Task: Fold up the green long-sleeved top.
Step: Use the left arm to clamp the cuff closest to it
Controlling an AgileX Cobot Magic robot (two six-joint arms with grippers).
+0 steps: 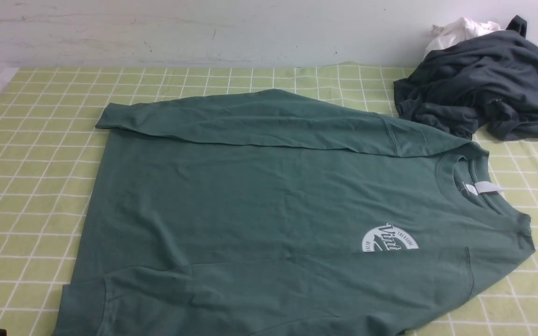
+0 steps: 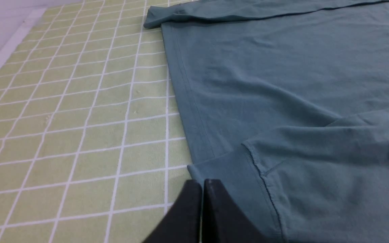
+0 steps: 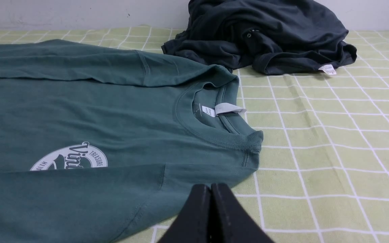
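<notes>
Top on tablecloth — heaped garment behind, right.

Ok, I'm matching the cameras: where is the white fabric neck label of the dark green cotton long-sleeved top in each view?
Front view: neck label right of centre, inside the collar.
Left wrist view: not in it.
Right wrist view: inside the collar.
Shared landmark: green checked tablecloth.

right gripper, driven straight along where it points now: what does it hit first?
Either the green long-sleeved top or the heaped dark grey garment: in its wrist view the shut right gripper lines up with the top's near shoulder edge, just short of the collar. Its height over the cloth is unclear; if it clears, the dark grey garment lies further along.
</notes>
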